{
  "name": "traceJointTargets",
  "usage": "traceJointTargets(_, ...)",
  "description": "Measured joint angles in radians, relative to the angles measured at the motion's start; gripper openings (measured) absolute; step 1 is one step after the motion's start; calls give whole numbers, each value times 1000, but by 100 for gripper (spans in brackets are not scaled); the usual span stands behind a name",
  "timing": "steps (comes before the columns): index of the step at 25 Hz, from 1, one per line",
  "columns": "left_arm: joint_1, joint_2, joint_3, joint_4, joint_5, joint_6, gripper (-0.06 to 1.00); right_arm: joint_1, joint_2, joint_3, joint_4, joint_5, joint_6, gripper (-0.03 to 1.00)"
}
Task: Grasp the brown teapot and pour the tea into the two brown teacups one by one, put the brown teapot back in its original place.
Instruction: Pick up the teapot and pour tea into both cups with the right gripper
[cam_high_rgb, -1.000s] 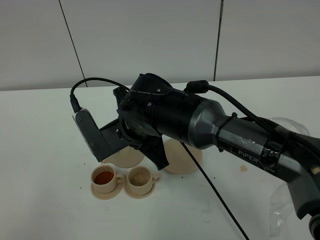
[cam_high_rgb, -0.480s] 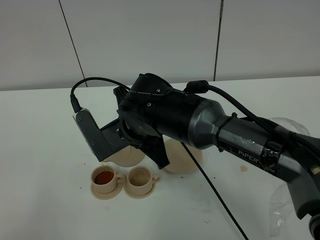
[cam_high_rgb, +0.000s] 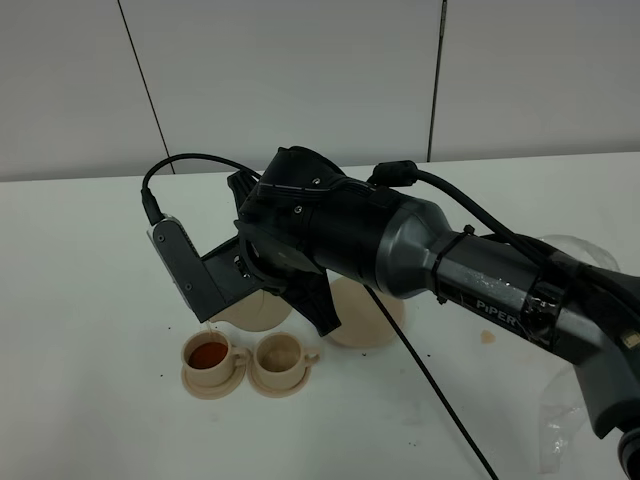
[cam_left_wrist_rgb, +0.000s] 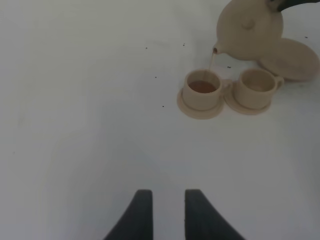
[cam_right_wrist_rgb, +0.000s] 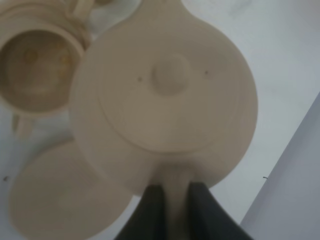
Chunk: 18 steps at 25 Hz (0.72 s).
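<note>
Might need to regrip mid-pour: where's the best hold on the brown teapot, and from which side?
Take the brown teapot by its loop handle, coming from the side opposite the spout. The right gripper pinches it there now. The round body looks too wide to pinch, and this side stays clear of the stream.

The brown teapot (cam_right_wrist_rgb: 200, 115) and teacups (cam_left_wrist_rgb: 199, 102) look matte ceramic; the table (cam_left_wrist_rgb: 75, 100) smooth white.

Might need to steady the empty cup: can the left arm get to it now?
Probably yes: only bare table lies between the left gripper and the empty teacup, though the pouring teapot hangs close by.
</note>
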Motion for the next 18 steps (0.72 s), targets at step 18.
traceJointTargets(18, 0, 0, 0, 0, 0, 0, 23, 0, 0, 0, 0, 0, 1, 10)
